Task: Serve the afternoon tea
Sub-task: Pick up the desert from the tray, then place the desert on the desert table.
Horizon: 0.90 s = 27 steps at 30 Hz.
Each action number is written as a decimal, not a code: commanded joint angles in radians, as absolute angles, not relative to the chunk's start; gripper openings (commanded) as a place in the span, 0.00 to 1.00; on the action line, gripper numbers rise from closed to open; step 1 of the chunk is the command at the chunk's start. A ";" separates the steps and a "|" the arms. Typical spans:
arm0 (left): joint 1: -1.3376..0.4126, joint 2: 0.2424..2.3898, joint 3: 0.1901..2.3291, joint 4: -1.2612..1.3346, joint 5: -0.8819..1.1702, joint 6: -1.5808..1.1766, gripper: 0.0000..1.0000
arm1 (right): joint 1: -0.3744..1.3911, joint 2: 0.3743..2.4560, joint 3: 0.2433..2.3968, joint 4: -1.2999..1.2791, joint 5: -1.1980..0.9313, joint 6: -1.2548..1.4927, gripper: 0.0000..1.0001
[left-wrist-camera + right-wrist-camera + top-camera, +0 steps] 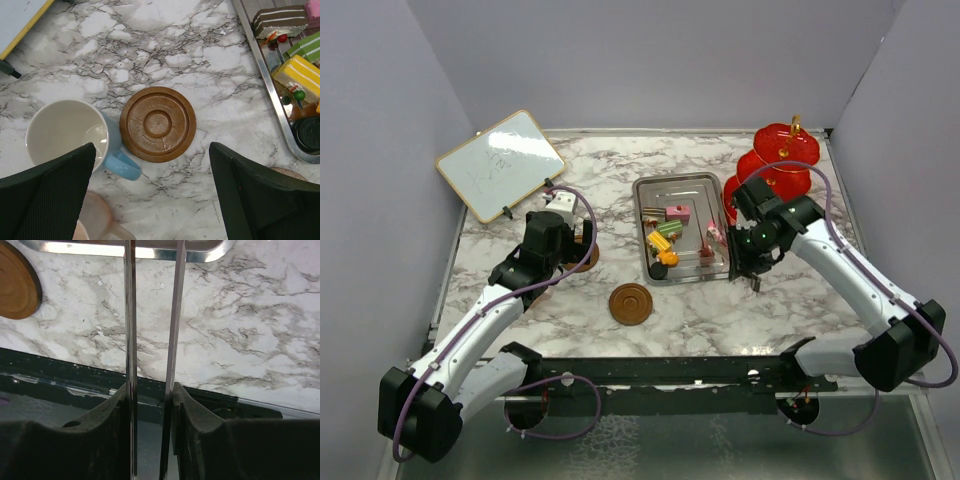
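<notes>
Barely begun, from where I stand: nothing looks served yet. Over on the left, the left gripper (152,150) hangs with its fingers spread wide and empty above a brown saucer (157,124). The blue cup (65,132) stands just beside that saucer on the marble, not on it, with the pink cup (95,217) close by. A second saucer (631,303) sits bare near the front edge. The cake pieces (667,240) all lie in the steel tray (677,178), so both cups and every cake remain to be placed. Further right, the right gripper (150,395) is pressed onto a pair of tongs (131,315), whose blades are squeezed to a narrow gap and point at the tray (their tips run out of the wrist view, so I cannot tell if they pinch a cake). Behind it, the red stand (775,165) shows no cake
</notes>
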<state>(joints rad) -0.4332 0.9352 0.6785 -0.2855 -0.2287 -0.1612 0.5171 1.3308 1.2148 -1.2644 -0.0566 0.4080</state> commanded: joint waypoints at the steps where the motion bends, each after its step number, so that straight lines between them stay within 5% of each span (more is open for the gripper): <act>1: -0.428 0.933 0.706 -0.287 -0.220 -0.156 0.99 | 0.522 1.246 1.298 -1.353 0.038 0.485 0.26; 27: -0.427 0.920 0.708 -0.295 -0.234 -0.168 0.99 | 0.230 1.173 1.178 -1.276 0.084 0.522 0.25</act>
<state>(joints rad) -0.4332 0.9257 0.6785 -0.2905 -0.2276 -0.1654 0.2844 1.1862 1.1954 -1.3563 0.1108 0.5625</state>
